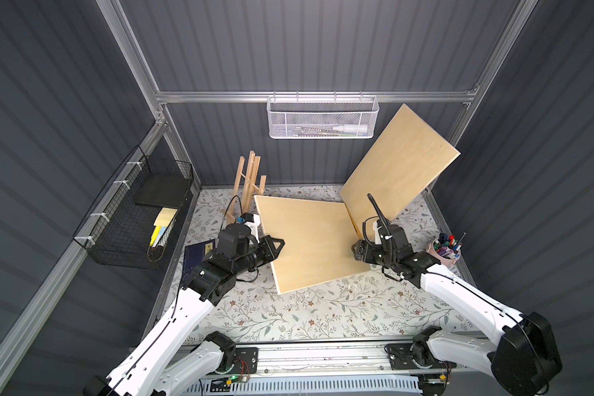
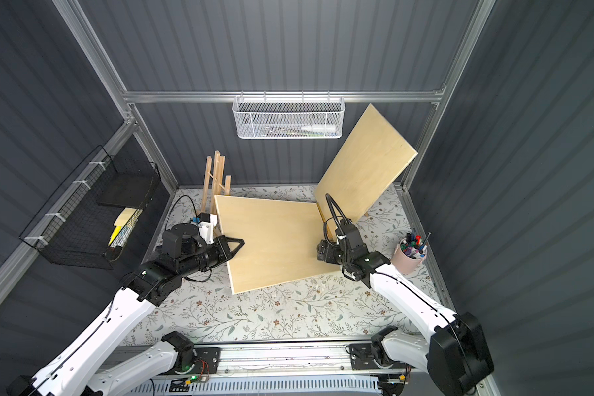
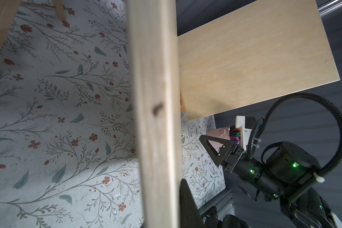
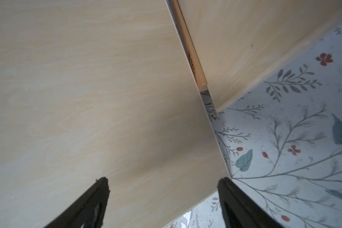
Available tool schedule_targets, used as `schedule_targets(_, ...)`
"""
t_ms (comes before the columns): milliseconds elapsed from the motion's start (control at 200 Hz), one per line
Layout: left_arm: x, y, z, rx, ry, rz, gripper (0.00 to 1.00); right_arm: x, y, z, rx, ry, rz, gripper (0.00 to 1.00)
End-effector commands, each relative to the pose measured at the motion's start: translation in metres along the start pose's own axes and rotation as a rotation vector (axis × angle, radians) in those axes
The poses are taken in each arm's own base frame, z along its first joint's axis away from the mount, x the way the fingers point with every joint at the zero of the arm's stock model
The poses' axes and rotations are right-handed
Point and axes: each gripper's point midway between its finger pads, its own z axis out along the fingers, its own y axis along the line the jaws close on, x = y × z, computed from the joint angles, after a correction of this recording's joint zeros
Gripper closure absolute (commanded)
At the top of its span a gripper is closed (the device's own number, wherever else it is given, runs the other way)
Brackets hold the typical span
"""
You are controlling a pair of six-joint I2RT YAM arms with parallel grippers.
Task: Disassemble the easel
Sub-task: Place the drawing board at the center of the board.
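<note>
sideways, left pincer [image 1: 278, 244] pinches the board [image 1: 316, 240] edge (right pincer [image 1: 356, 253] spread over its opposite edge).

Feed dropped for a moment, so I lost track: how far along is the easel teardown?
Done: the wooden easel at the back stands bare. In hand: the left hand is shut on the edge of one board, holding it tilted; the right hand is open over its opposite edge. Left: a second board leans at the back right, and the easel is not yet folded.
</note>
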Motion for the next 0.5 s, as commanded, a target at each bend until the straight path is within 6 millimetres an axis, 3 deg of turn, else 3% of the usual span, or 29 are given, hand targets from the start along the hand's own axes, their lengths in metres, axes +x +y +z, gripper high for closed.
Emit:
schedule_targets(0,0.063,0.093,0.007,-0.346,0.262,0.159,1.0,0.003,-0.009,0.002,0.041,-0.002,-0.017,0.11)
schedule_targets(270,0.071,0.109,0.009,-0.388,0.283,0.163,1.0,0.007,-0.014,0.008,0.06,0.015,-0.013,0.11)
schedule_targets(495,0.071,0.111,0.007,-0.399,0.274,0.164,0.82,0.013,-0.013,0.011,0.053,0.038,-0.006,0.11)
